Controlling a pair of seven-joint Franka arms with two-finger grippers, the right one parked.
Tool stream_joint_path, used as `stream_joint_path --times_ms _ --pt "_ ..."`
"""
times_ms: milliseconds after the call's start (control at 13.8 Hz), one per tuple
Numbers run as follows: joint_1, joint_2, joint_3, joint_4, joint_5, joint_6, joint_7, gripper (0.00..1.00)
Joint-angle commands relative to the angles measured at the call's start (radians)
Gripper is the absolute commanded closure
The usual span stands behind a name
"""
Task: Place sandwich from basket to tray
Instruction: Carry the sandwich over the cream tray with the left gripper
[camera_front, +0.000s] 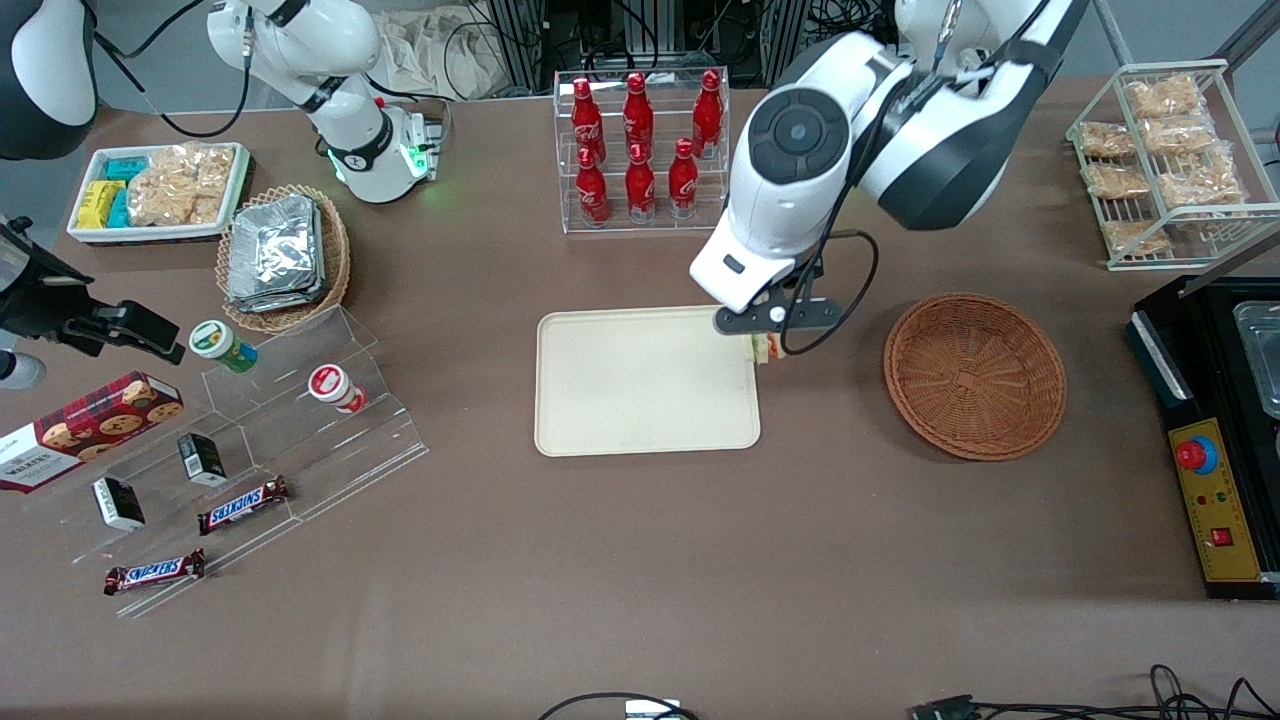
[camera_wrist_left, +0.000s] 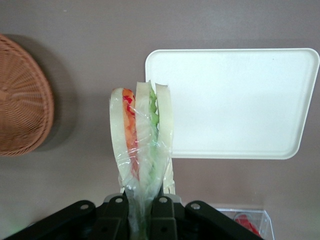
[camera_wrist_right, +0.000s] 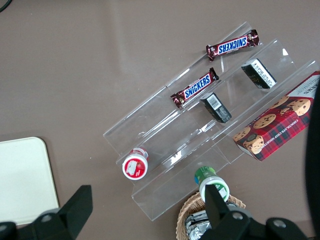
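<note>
My left gripper (camera_front: 765, 345) is shut on the wrapped sandwich (camera_front: 765, 349) and holds it in the air, just off the tray's edge on the basket's side. In the left wrist view the sandwich (camera_wrist_left: 142, 135) hangs from the gripper (camera_wrist_left: 141, 205), white bread with red-orange and green layers in clear wrap. The cream-beige tray (camera_front: 640, 420) lies bare on the brown table; it also shows in the left wrist view (camera_wrist_left: 235, 100). The round brown wicker basket (camera_front: 975, 375) stands empty toward the working arm's end; its rim shows in the left wrist view (camera_wrist_left: 25, 100).
A clear rack of red bottles (camera_front: 640, 150) stands farther from the camera than the tray. A wire rack of snack bags (camera_front: 1165, 160) and a black control box (camera_front: 1215, 480) lie toward the working arm's end. A lighter basket with foil packets (camera_front: 280, 255) and clear snack steps (camera_front: 250, 440) lie toward the parked arm's end.
</note>
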Motion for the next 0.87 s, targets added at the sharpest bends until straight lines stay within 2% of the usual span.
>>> stream_joint_path --times_ms 0,145,291,364,582,800 --pt "0.012 -0.005 -0.016 -0.175 0.024 0.179 0.000 0.96" --pt "0.015 0.007 -0.012 -0.273 0.033 0.309 0.003 0.96" --pt "0.012 0.076 -0.012 -0.307 0.115 0.368 -0.001 0.96" --pt "0.012 0.103 -0.012 -0.316 0.134 0.397 -0.004 0.96" --pt "0.012 0.165 -0.012 -0.362 0.163 0.521 -0.016 0.95" --pt "0.011 0.205 -0.012 -0.367 0.185 0.563 -0.058 0.95"
